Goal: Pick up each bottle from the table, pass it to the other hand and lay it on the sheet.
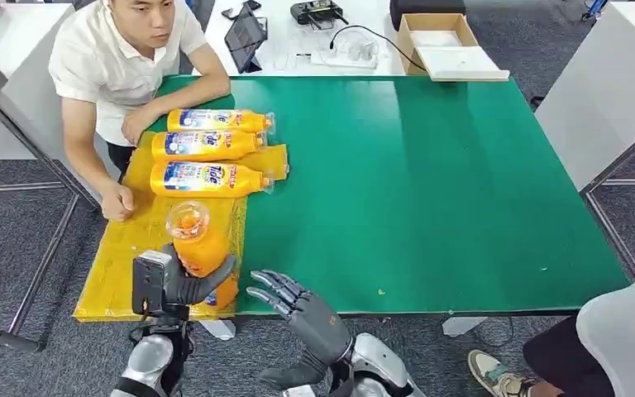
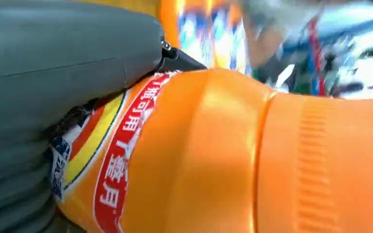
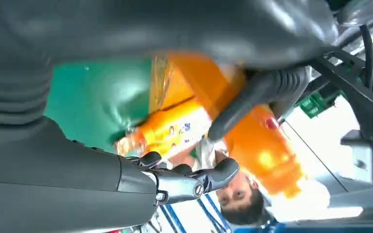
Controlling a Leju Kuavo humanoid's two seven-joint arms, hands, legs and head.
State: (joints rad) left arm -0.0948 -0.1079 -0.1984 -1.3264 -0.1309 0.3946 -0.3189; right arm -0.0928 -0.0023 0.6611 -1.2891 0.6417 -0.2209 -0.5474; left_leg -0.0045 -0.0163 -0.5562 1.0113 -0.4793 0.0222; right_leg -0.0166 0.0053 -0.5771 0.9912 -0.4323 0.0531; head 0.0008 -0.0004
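Note:
My left hand (image 1: 175, 283) grips an orange bottle (image 1: 197, 248) upright over the near end of the yellow sheet (image 1: 116, 265), cap toward the camera. Close up in the left wrist view, the same bottle (image 2: 233, 160) shows its red and yellow label against my left hand (image 2: 53, 97). My right hand (image 1: 298, 308) hovers just to the right of the bottle with fingers spread and nothing in it. The right wrist view shows my right hand (image 3: 184, 177) open with the held bottle (image 3: 257, 150) beyond it. Three bottles (image 1: 208, 179) lie side by side on the far part of the sheet.
A person (image 1: 124, 58) sits at the far left corner of the green table (image 1: 430, 182), one fist resting on the sheet. Another person (image 1: 620, 331) stands at the near right. A cardboard box (image 1: 442, 41), a tablet and cables lie on the white table behind.

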